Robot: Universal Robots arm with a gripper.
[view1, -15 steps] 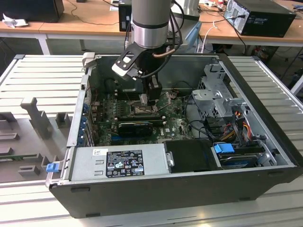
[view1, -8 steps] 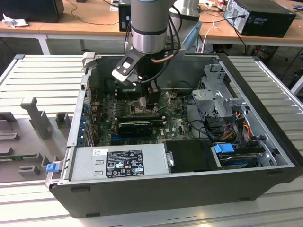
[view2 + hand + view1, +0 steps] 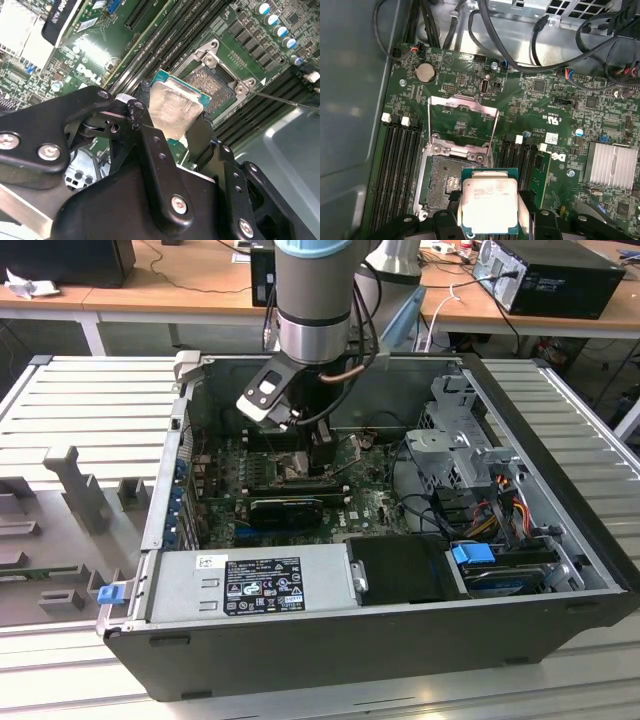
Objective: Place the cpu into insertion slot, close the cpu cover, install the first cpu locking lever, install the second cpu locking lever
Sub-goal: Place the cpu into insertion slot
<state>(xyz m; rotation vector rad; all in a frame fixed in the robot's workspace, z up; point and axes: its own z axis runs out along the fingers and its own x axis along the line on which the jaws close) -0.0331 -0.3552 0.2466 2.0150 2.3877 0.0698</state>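
My gripper [image 3: 489, 212] is shut on the cpu [image 3: 489, 200], a pale silver square chip on a green carrier edge, held flat between the black fingers [image 3: 451, 202]. The chip hangs just above and to one side of the insertion slot [image 3: 447, 175], whose dark centre is bare. The cpu cover [image 3: 464, 117], a thin silver frame, stands swung open behind the slot. In the second wrist view the cpu [image 3: 175, 107] overlaps a corner of the insertion slot [image 3: 216, 82]. In the exterior view the gripper [image 3: 322, 455] reaches down inside the open computer case [image 3: 560, 570] over the motherboard.
Long black memory slots [image 3: 400, 155] flank the socket on both sides. A thin lever wire [image 3: 282, 99] juts out beside the socket. A black card [image 3: 290, 508], a power supply [image 3: 250, 580], a drive cage [image 3: 455, 440] and cables [image 3: 555, 40] crowd the case.
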